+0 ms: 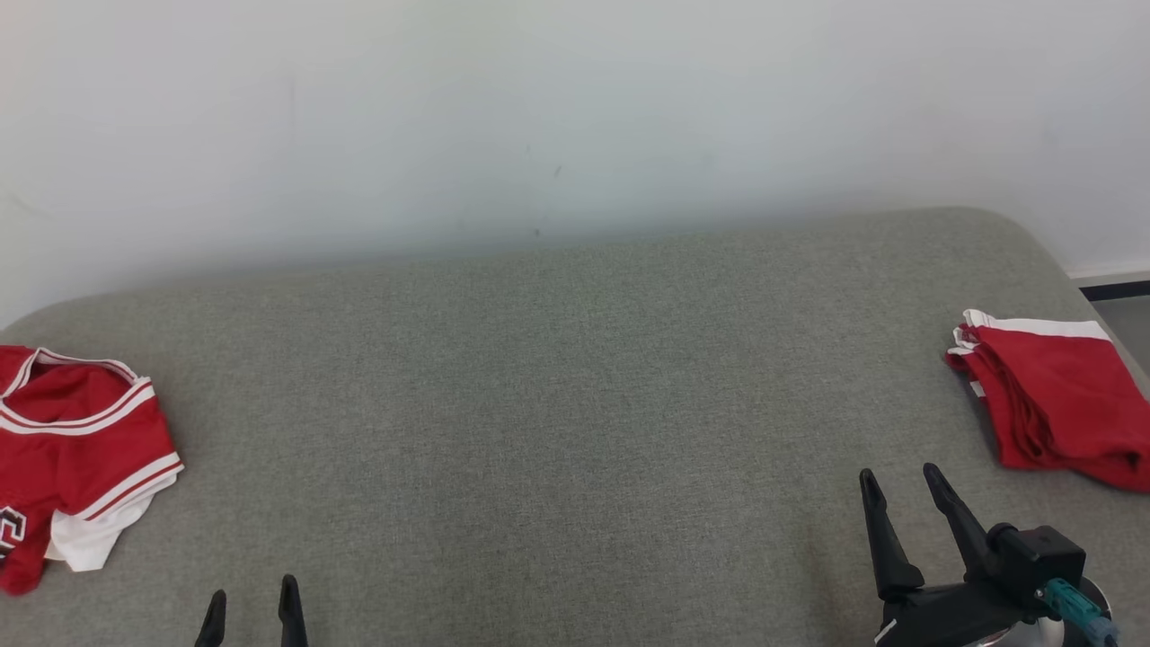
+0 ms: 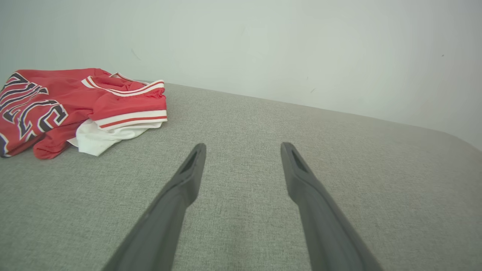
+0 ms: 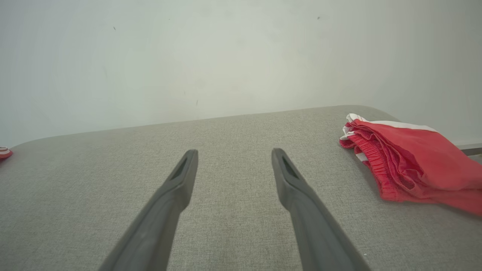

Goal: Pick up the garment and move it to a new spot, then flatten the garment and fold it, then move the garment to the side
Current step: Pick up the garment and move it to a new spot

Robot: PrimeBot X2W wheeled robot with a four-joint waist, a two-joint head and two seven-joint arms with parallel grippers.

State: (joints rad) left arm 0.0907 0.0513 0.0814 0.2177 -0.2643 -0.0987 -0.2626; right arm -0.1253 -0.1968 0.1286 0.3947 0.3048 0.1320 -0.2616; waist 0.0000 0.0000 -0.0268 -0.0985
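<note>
Now | left hand (image 2: 243,146) spread | right hand (image 3: 233,152) spread | red jersey (image 1: 81,440) crumpled on grey cushion (image 1: 539,404)

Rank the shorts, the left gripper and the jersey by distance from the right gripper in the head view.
1. Shorts, just right of the right gripper.
2. Left gripper, lower left.
3. Jersey, far left edge.

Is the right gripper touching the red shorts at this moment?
Apart. In the head view, bare grey surface lies between the open right gripper and the red shorts.
</note>
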